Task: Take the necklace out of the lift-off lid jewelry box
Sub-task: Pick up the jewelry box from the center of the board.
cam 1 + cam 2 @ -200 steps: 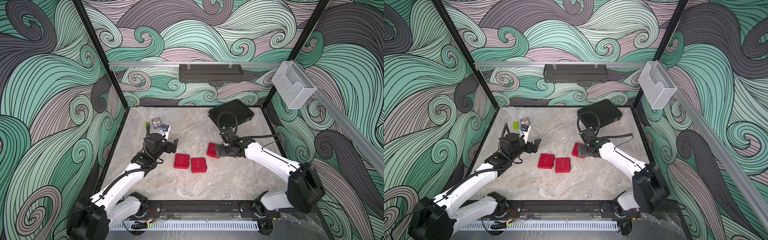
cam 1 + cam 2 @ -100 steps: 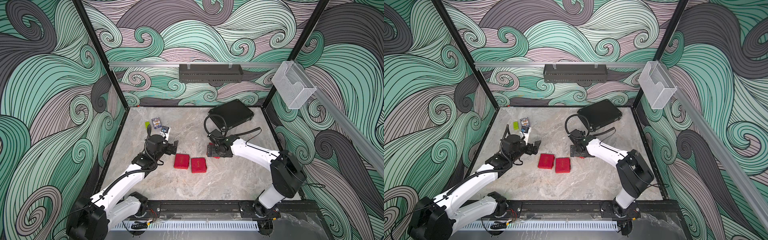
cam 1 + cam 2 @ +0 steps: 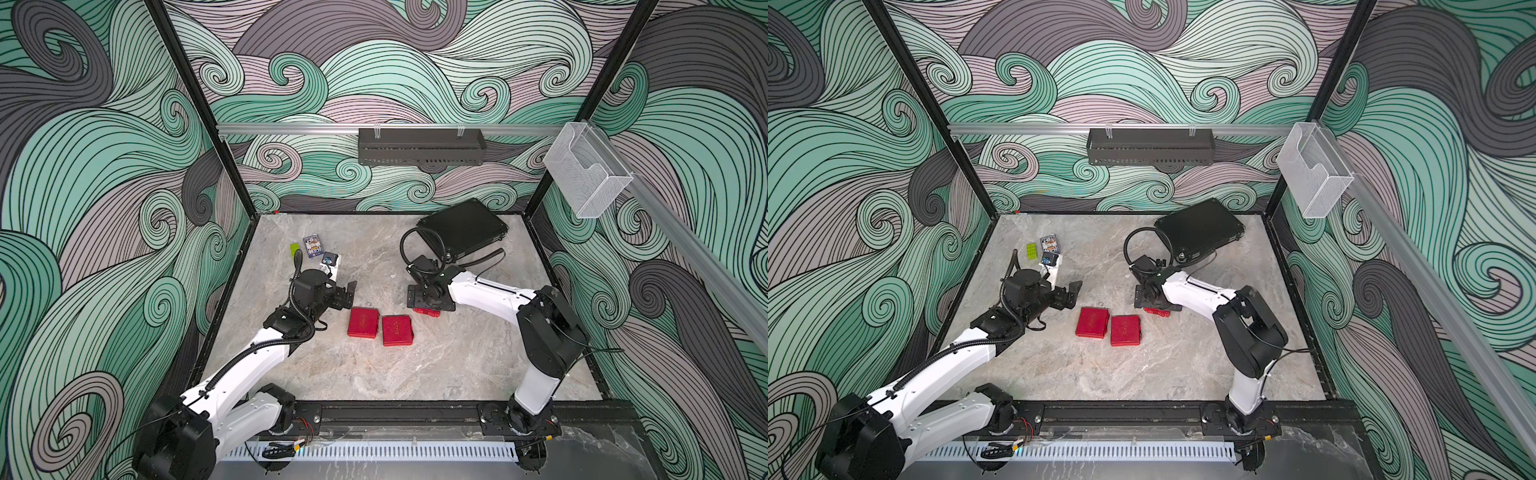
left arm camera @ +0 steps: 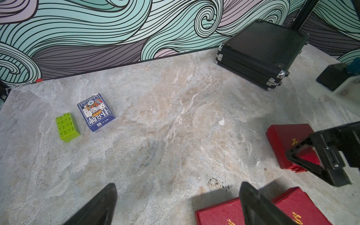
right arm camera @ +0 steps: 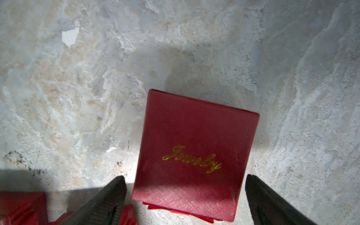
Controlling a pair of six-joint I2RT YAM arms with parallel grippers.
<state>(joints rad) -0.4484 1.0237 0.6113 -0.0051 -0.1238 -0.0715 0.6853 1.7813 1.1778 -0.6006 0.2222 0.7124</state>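
**Bench** [image 3: 457, 374], front part: bare marbled surface; nothing on it has shifted in the last second.

**Front red box** [image 3: 397, 330] and **neighbour red box** [image 3: 363, 322]: closed, side by side, almost touching; untouched, both where they were.

**Left gripper** [image 4: 178, 187]: jaws wide apart and empty; hovers well above bare bench just beyond the neighbour red box; placed much as it was a second ago.

**Right gripper** [image 5: 185, 177]: the one item changed; a second ago it lay at the side of the jewelry box with its arm stretched in from the robot's right; it has since moved across and down and now stands over the box pointing down; jaws fully spread, one to each side of the lid, apart from it, gripping nothing.

**Jewelry box** [image 5: 196, 148]: red, gold "Jewelry" script; lid on; resting on the bench with no shift that can be told; in both top views mostly hidden under the right gripper.

**Necklace**: not visible; judged to be inside the box, under the lid.

**Reading**: the approach looks finished and the lid is bracketed; the next step is likely to come down, close on the lid's sides and lift; the base may rise with the lid, since nothing holds it down.

**Green brick** [image 4: 67, 126], **playing cards** [image 4: 95, 112], **black case** [image 4: 261, 54]: far side of the bench; unmoved.
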